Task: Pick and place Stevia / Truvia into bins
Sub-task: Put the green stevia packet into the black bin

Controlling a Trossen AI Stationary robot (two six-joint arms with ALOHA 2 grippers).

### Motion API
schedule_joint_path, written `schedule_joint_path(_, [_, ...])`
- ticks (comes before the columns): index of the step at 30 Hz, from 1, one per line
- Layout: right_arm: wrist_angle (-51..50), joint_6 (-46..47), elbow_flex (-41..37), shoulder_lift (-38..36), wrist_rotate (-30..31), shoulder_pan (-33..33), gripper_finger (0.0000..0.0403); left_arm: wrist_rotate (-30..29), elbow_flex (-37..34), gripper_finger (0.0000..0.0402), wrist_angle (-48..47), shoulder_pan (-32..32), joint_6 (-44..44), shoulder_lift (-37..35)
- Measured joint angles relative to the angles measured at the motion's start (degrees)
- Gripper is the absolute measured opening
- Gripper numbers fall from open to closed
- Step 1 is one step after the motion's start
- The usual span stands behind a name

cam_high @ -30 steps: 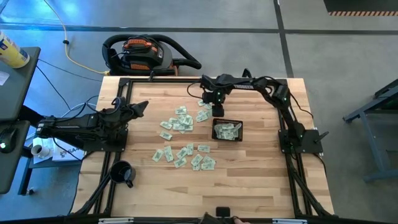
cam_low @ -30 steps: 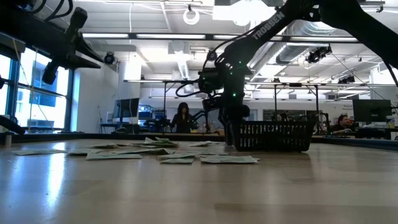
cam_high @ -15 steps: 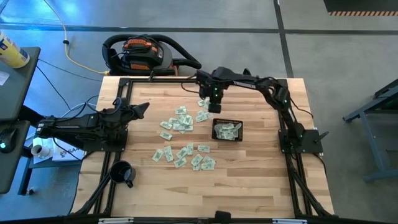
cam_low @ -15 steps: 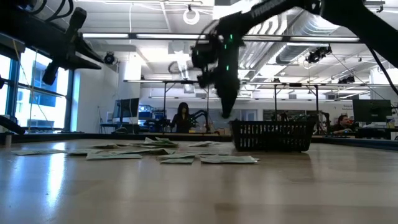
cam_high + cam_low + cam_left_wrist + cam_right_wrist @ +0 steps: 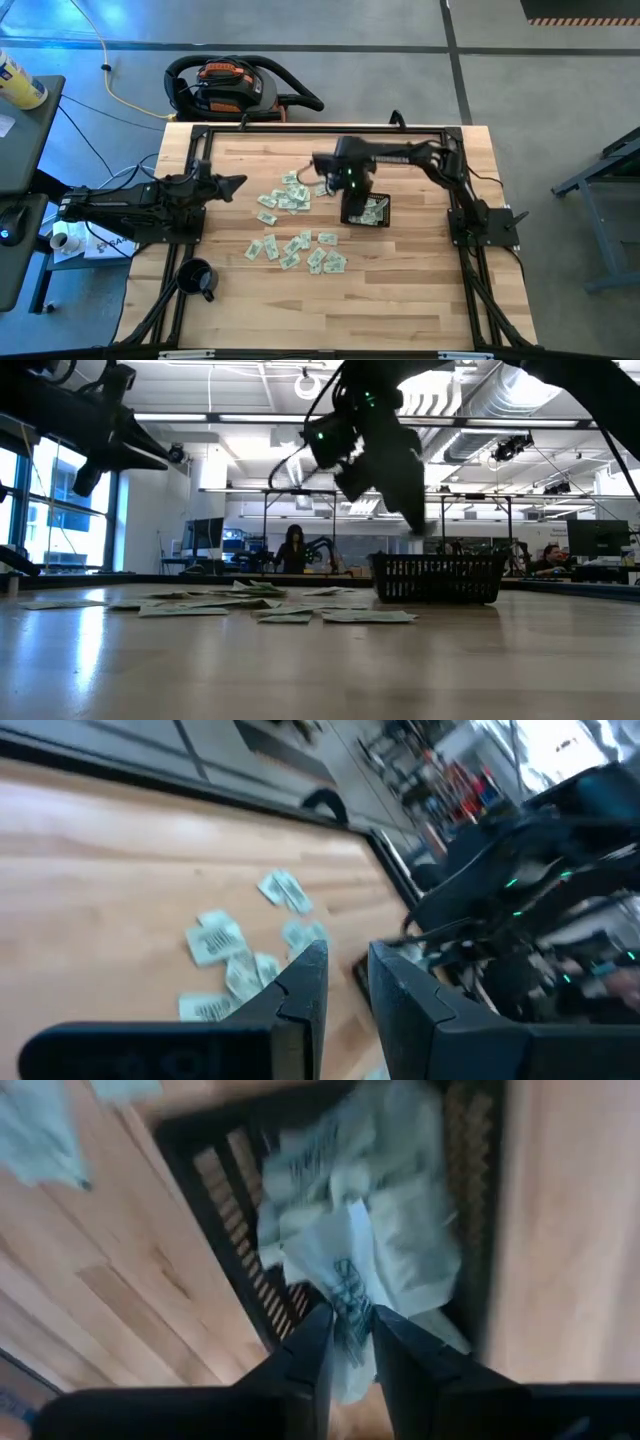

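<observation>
Right wrist view: right end effector (image 5: 348,1342) pinching a sachet (image 5: 345,1265) (above the basket (image 5: 225,1200)).

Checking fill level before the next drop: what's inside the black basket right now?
The black basket holds a loose pile of sachets. The right gripper hangs above it, shut on a sachet. Its arm covers part of the basket from above, so no count is possible.

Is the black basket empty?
No, the right wrist view shows the basket already holding a pile of packets.
</observation>
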Motion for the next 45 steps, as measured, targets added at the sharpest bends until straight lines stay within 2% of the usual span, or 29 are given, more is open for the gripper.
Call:
schedule_joint_path(6, [5.80, 5.35, -4.18, -0.02, 6.34, 4.26, 0.0118, 2.32, -0.02, 0.0111, -2.58, 0.00, -0.13, -1.38])
schedule_joint_path(9, [6.59, 5.99, -2.34, -0.02, 12.58, 5.37, 0.0161, 2.59, -0.02, 0.0111, -2.78, 0.00, 0.40, -1.55])
schedule_joint_path(11, [6.54, 3.90, -0.13, -0.02, 18.37, 5.45, 0.0192, 2.22, -0.02, 0.0111, -2.34, 0.00, 0.79, -1.59])
schedule_joint_path(13, [8.00, 0.13, 2.29, -0.08, 21.47, 4.53, 0.0220, 0.90, -0.02, 0.0111, -2.11, 0.00, 0.89, -1.59])
schedule_joint_path(15, [11.92, -3.36, 3.74, -0.17, 20.86, 2.15, 0.0243, 0.53, -0.02, 0.0111, -1.84, 0.00, 0.89, -1.59])
schedule_joint_path(18, [19.92, -4.32, 4.28, -0.11, 14.91, -3.91, 0.0259, -1.89, -0.02, 0.0111, -1.87, 0.00, 0.88, -1.58])
schedule_joint_path(23, [28.35, 2.88, 4.27, 2.03, 11.93, -10.81, 0.0261, -5.36, -0.02, 0.0111, -1.12, 0.00, -0.75, -1.57])
schedule_joint_path(32, [30.75, 13.57, 4.20, 7.14, 12.71, -11.04, 0.0262, -10.06, -0.02, 0.0111, -1.18, 0.00, -2.36, -1.57])
schedule_joint_path(35, [30.85, 18.71, 4.20, 8.75, 9.56, -11.49, 0.0254, -10.08, -0.02, 0.0111, -1.20, 0.00, -2.36, -1.57])
schedule_joint_path(38, [31.20, 23.70, 4.20, 9.39, 6.59, -11.54, 0.0235, -10.16, -0.02, 0.0111, -1.20, 0.00, -2.36, -1.57])
schedule_joint_path(45, [32.32, 28.70, 4.20, 9.57, 9.43, -11.11, 0.0154, -10.25, -0.02, 0.0111, -1.28, 0.00, -2.32, -1.57])
